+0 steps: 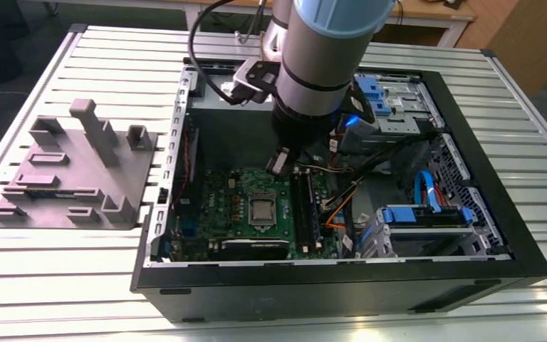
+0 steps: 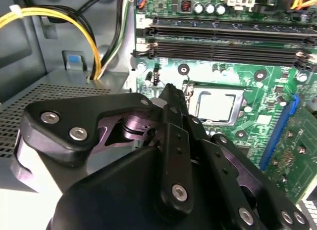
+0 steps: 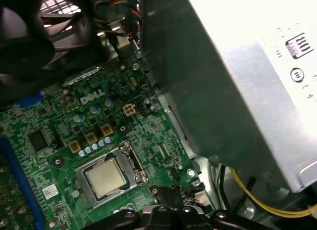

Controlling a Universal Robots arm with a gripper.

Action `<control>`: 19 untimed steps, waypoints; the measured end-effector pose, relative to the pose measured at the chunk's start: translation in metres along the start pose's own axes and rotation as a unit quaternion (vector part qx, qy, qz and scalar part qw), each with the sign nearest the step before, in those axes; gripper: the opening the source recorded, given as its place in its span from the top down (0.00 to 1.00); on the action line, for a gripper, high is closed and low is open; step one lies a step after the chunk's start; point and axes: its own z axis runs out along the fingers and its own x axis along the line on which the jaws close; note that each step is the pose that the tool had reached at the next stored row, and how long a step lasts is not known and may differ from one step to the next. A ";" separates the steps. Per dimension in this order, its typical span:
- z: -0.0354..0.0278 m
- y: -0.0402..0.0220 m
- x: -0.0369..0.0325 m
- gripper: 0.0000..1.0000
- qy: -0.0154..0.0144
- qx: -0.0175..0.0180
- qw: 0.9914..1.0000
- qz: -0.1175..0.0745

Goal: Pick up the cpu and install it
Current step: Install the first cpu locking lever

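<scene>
Nearest us in the exterior view, the cpu (image 1: pixel 262 209) already lies flat in its socket (image 3: pixel 130 156) on the board (image 1: pixel 226 192), so we judge the install step all but done. Just beyond and above it hangs the gripper (image 1: pixel 280 165), pressed together on nothing, beside the memory slots (image 1: pixel 304 203). Any further move, we think, calls for a straight lift clear of the cables (image 1: pixel 345 196).

**Print and markings seen**

First wrist view: white lettering (image 3: pixel 93 99) printed on the green motherboard (image 3: pixel 148 136), near the cpu (image 3: pixel 105 176). Dark symbols on the white label (image 3: pixel 293 59) of the grey metal box (image 3: pixel 223 101), too blurred to read
</scene>
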 end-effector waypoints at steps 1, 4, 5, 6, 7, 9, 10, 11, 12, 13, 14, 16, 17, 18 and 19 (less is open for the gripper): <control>-0.0001 -0.0006 0.0012 0.90 0.000 0.000 1.000 0.000; -0.0005 -0.0025 0.0047 0.90 0.000 0.000 1.000 0.000; -0.0006 -0.0029 0.0054 0.90 0.000 0.000 1.000 -0.001; -0.0007 -0.0031 0.0060 0.90 0.000 0.000 1.000 -0.002; -0.0008 -0.0031 0.0062 0.90 0.000 0.000 1.000 -0.004; -0.0008 -0.0031 0.0062 0.90 0.001 -0.001 1.000 -0.014; -0.0008 -0.0031 0.0063 0.90 0.002 -0.002 1.000 -0.021; -0.0008 -0.0031 0.0063 0.90 0.002 -0.003 1.000 -0.029; -0.0008 -0.0031 0.0063 0.90 0.003 -0.003 0.999 -0.036; -0.0007 -0.0031 0.0063 0.90 0.004 -0.004 0.999 -0.042; -0.0007 -0.0031 0.0064 0.90 0.004 -0.004 0.999 -0.048; -0.0007 -0.0032 0.0066 0.90 0.005 -0.005 0.998 -0.056; -0.0007 -0.0032 0.0066 0.90 0.005 -0.005 0.998 -0.060; -0.0007 -0.0032 0.0067 0.90 0.006 -0.006 0.998 -0.066; -0.0006 -0.0033 0.0067 0.90 0.006 -0.006 0.997 -0.074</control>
